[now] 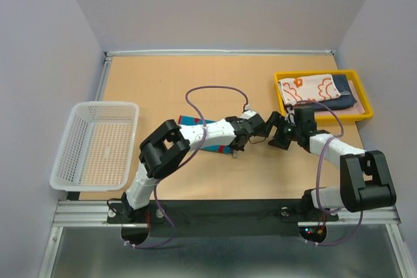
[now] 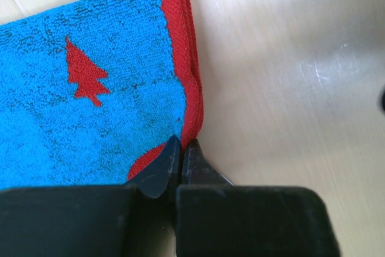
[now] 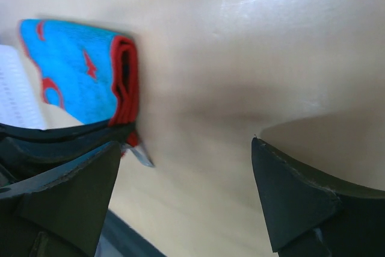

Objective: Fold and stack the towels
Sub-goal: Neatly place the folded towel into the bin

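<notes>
While the left gripper (image 2: pixel 180 146) sits clenched, perhaps nipping the blue-red towel (image 2: pixel 72 88), the right gripper (image 3: pixel 186 142) gapes empty at its 3 o'clock.

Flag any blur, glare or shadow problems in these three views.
Top external: even light, sharp, only soft shadows on the table. Left wrist: the blue-and-red towel has crisp weave, with a pale glare patch on the table at right. Right wrist: soft throughout, towel blurred, glare at the top, a broad shadow band across the middle.
</notes>
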Motion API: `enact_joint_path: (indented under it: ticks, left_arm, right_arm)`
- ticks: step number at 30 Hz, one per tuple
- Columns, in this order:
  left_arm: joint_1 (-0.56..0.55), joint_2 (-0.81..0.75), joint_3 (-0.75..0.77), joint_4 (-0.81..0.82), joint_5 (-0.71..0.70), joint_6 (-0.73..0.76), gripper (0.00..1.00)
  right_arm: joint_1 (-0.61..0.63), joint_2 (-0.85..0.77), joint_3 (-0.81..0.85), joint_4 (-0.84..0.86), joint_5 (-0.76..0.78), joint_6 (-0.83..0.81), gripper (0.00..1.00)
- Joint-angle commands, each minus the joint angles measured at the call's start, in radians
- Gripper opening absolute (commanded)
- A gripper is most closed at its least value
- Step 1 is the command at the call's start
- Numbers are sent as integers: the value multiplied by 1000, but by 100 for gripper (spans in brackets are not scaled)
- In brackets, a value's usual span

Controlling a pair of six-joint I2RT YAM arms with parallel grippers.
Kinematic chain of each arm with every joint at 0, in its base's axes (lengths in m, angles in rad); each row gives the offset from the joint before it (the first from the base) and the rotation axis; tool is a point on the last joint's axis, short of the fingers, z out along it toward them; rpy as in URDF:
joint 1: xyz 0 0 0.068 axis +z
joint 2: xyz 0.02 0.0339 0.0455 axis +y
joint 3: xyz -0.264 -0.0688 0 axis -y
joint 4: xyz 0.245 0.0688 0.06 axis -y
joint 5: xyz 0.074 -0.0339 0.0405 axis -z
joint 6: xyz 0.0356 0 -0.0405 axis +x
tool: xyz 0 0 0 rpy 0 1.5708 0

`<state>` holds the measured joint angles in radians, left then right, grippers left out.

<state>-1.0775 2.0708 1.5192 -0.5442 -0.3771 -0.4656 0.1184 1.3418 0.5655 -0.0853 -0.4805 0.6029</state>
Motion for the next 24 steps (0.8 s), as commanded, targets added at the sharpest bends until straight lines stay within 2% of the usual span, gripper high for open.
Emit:
enact_joint_path:
  ticks: [1,6,11,15,24]
  left_arm:
    - [5,-104,-11,15,52,15,0]
    - [11,-115,-16,21,66,18,0]
    - [11,-127,-22,26,72,16,0]
    - [13,-135,-25,30,73,16,0]
    - [13,-130,-14,46,83,8,0]
  right_arm:
    - [4,6,-45,283,-136,184,95]
    - [33,71,-84,487,-147,322,99]
    - [127,181,-81,539,-60,423,100]
    - [168,275,-85,654,-33,535,99]
    - [268,407,-75,731,14,650,96]
